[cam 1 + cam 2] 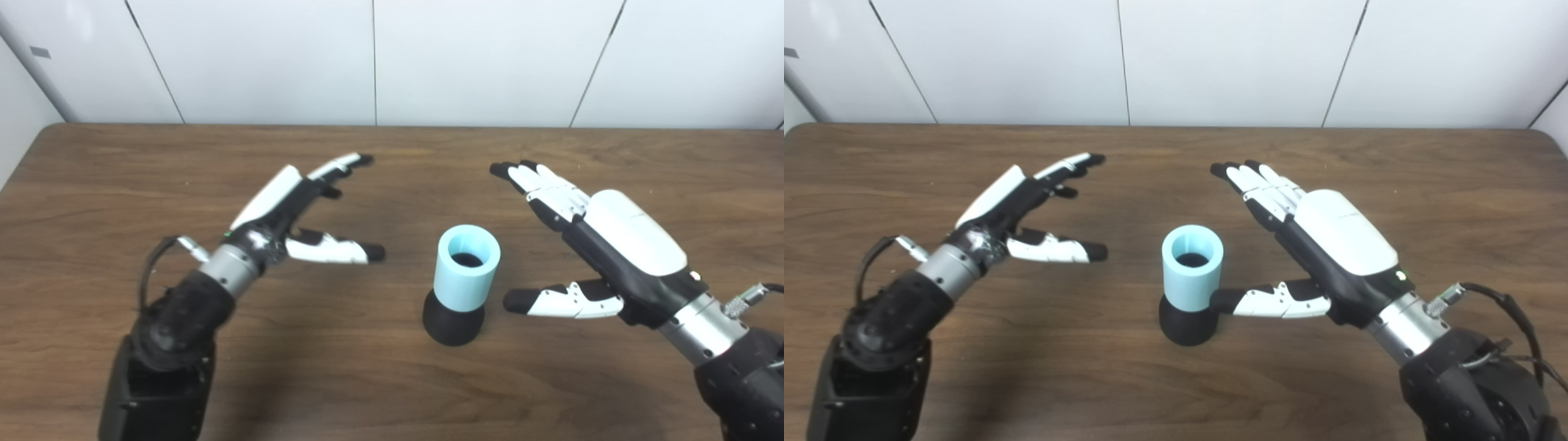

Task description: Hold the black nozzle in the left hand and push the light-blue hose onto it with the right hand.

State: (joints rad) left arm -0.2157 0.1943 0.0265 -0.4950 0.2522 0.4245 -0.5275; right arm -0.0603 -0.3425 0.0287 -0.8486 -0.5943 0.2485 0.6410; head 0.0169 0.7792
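A light-blue hose piece (467, 267), a short open tube, stands upright on the black nozzle (454, 321), whose rounded base rests on the table's middle. My left hand (293, 211) hovers to the left of them, open, fingers spread, holding nothing. To the right, my right hand (588, 239) is open too, its fingers stretched toward the far side and its thumb pointing at the hose with a small gap. Neither hand touches the hose or the nozzle.
The brown wooden table (392, 153) runs wide to all sides, with its far edge against a white panelled wall (392, 61). Only the two forearms and their cables show near the front edge.
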